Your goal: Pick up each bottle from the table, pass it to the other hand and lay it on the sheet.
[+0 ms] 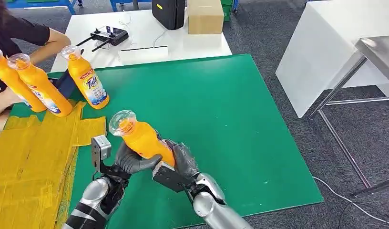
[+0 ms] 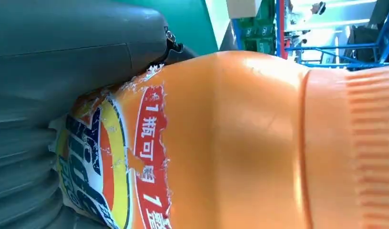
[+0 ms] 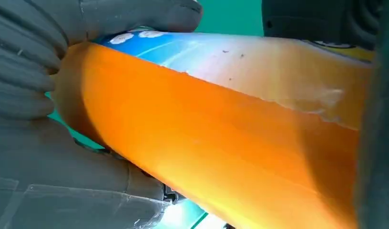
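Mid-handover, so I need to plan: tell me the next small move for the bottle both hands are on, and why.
Probably the right hand should loosen its fingers and let go. The orange bottle is held over the green mat with both hands on it, and the left hand already wraps its body, on the side of the yellow sheet. How firm the left hold is, I cannot tell.

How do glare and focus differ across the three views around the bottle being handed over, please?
Head view: sharp and evenly lit, with highlights on the clear cap of the held bottle between the left hand and right hand. Left wrist view: the label is readable, the background overexposed. Right wrist view: soft, with a broad white sheen along the bottle.
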You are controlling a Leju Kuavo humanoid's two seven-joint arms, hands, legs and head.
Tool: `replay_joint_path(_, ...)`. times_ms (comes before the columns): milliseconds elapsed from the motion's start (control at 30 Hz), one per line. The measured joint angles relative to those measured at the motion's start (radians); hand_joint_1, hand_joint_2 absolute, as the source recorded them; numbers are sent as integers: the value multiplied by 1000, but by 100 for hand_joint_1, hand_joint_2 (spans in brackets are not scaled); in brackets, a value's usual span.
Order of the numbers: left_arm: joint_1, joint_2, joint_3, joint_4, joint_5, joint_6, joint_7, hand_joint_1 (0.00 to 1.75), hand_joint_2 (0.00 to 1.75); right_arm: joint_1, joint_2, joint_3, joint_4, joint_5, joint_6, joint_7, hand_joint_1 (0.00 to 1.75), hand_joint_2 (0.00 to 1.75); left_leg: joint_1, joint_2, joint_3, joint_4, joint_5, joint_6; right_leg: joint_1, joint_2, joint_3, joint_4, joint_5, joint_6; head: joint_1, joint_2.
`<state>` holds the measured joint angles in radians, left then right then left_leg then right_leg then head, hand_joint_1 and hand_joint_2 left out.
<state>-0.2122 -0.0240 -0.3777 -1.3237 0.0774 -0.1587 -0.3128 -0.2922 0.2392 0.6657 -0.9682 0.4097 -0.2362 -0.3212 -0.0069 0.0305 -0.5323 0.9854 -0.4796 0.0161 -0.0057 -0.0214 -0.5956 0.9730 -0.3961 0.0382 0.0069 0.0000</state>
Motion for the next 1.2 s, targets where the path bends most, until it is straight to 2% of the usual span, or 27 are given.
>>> replay_joint_path(100, 1, 0, 0, -3, -6, 32, -8, 175, 175, 19, 0, -3, -17, -30, -32, -23, 0, 175, 0, 0, 0, 0, 0, 0, 0, 0, 0, 0, 0, 0, -1, 0)
replay_joint_path(267, 12, 7, 27, -53, -111, 184, -43, 175, 175, 79, -14, -56, -117, -98, -73, -38, 0, 175, 0, 0, -1, 0, 0, 0, 0, 0, 0, 0, 0, 0, 0, 0)
replay_joint_path(500, 17, 16, 45, -81, -137, 206, -45, 175, 175, 108, -27, -82, -181, -103, -75, -41, 0, 175, 0, 0, 0, 0, 0, 0, 0, 0, 0, 0, 0, 0, 0, 0)
replay_joint_path(567, 17, 17, 50, -86, -251, 311, -43, 175, 175, 121, -27, -94, -199, -134, -79, -55, 0, 175, 0, 0, 0, 0, 0, 0, 0, 0, 0, 0, 0, 0, 0, 0)
replay_joint_path(600, 18, 21, 55, -90, -348, 394, -33, 175, 175, 134, -28, -107, -220, -154, -83, -66, 0, 0, 0, 0, -1, 0, 0, 0, 0, 0, 0, 0, 0, 0, 0, 0)
replay_joint_path(633, 20, 26, 61, -92, -452, 473, -15, 175, 175, 148, -30, -120, -242, -173, -83, -74, 0, 175, 0, 0, -1, 0, 0, 0, 0, 0, 0, 0, 0, 0, 0, 0)
replay_joint_path(700, 21, 42, 86, -93, -760, 641, 64, 175, 175, 177, -38, -152, -300, -209, -80, -82, 0, 175, 0, 0, -1, 0, 0, 0, 0, 0, 0, 0, 0, 0, 0, 0)
replay_joint_path(733, 23, 51, 99, -93, -859, 675, 91, 175, 175, 192, -42, -168, -326, -214, -79, -85, 0, 175, 0, 0, -1, 0, 0, 0, 0, 0, 0, 0, 0, 0, 0, 0)
replay_joint_path(900, 38, 117, 170, -75, -1413, 726, 317, 175, 175, 259, -63, -240, -470, -262, -47, -93, 0, 175, 0, 0, -1, 0, 0, 0, 0, 0, -1, 0, 0, 0, 0, 0)
replay_joint_path(1067, 32, 216, 217, 0, -1619, 655, 406, 175, 175, 297, -82, -301, -552, -291, -8, -101, 0, 175, 0, 0, -1, 0, 0, 0, 0, 0, -1, 0, 0, 0, 0, 0)
replay_joint_path(1200, 3, 292, 229, 79, -1640, 632, 433, 175, 175, 307, -88, -327, -576, -298, 3, -108, 0, 175, 1, 0, -1, 0, 1, -1, 1, 0, -1, 0, 0, 0, 0, 0)
